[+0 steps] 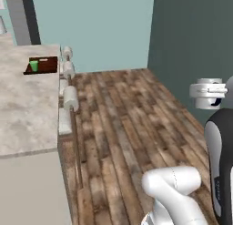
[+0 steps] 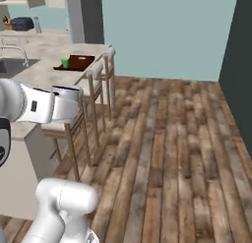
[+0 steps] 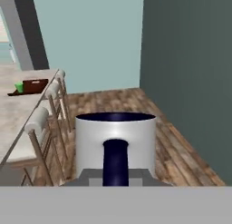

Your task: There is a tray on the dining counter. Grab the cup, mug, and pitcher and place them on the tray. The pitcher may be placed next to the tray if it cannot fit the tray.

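Jaws closed on the mug (image 3: pixel 115 146) by its handle, held over wood floor (image 2: pixel 167 153). Cup (image 1: pixel 34 65) sits on tray (image 1: pixel 48 64) on far surface (image 1: pixel 25 105).

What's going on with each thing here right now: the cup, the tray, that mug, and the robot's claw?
Cup: upright on the tray.
Tray: flat on the dining counter, holding just the cup.
Mug: off the counter, upright, carried by its handle.
Gripper: shut on the mug's handle.
Stools: standing along the counter's edge.
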